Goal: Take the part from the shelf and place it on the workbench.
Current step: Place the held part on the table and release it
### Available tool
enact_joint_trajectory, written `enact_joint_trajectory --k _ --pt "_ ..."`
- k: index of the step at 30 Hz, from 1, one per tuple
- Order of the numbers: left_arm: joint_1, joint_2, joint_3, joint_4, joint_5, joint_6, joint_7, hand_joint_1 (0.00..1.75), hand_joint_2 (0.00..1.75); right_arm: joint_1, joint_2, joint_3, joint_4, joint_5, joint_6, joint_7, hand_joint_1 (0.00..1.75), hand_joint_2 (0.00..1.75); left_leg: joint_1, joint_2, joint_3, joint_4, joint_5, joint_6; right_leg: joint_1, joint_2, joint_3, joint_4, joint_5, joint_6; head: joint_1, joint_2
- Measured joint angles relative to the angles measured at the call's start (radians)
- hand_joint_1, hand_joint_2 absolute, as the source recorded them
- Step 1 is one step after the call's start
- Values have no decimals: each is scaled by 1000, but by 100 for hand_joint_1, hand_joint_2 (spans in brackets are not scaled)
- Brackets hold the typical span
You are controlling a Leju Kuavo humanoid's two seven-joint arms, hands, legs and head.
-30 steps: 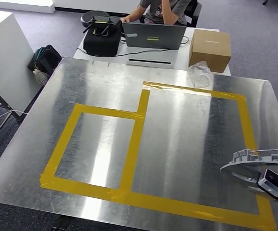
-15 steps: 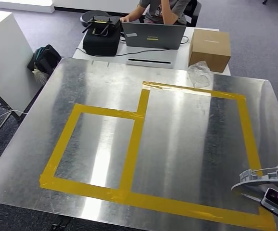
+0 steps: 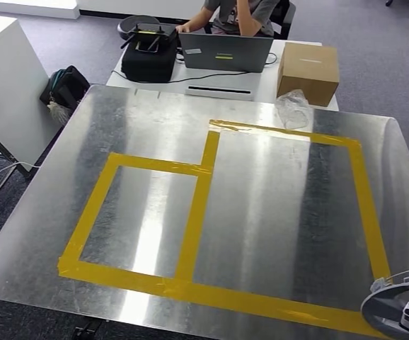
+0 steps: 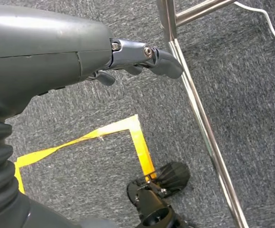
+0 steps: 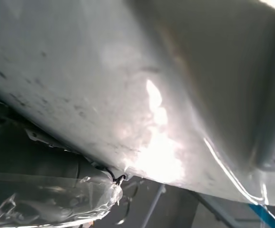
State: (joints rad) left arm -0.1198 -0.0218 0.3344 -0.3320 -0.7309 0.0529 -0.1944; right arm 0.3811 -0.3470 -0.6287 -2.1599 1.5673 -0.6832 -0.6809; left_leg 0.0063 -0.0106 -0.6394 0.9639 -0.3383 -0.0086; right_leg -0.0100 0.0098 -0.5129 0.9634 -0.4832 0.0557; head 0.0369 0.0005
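Slipped lower toward the near right corner of the workbench (image 3: 154, 120) since a second ago: the grey part (image 3: 397, 301), now over the near right corner of the yellow tape (image 3: 197, 212) outline. Left hand (image 4: 103, 59) hanging over carpet beside a steel leg, fingers loosely apart, holding nothing. Right hand's grasp: holding the grey part.

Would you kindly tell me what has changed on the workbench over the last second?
The grey part has slid toward the near right corner of the workbench, from over the right tape line to the picture's lower right edge. The yellow tape, box, laptop and plastic bag stayed put.
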Motion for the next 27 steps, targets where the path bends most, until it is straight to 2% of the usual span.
enact_joint_trajectory --k 4,9,19,27 --pt "-9 15 -2 0 8 -17 24 0 175 -56 3 -34 76 0 0 0 175 175 1 0 0 0 1 0 0 0 0 0 0 0 0 0" --pt "-25 41 -9 1 4 -26 53 0 175 -126 10 -147 103 0 0 0 175 175 -1 0 0 0 2 1 -1 0 0 0 1 1 0 0" --pt "-31 61 -9 1 30 -20 32 0 175 -160 2 -342 123 1 0 0 175 175 -2 0 -1 0 1 1 -2 0 0 0 1 1 0 0" --pt "-21 63 -9 1 38 -19 26 0 175 -170 -33 -371 175 1 0 0 175 175 -2 0 -1 0 0 1 -2 0 -1 0 1 1 0 0"
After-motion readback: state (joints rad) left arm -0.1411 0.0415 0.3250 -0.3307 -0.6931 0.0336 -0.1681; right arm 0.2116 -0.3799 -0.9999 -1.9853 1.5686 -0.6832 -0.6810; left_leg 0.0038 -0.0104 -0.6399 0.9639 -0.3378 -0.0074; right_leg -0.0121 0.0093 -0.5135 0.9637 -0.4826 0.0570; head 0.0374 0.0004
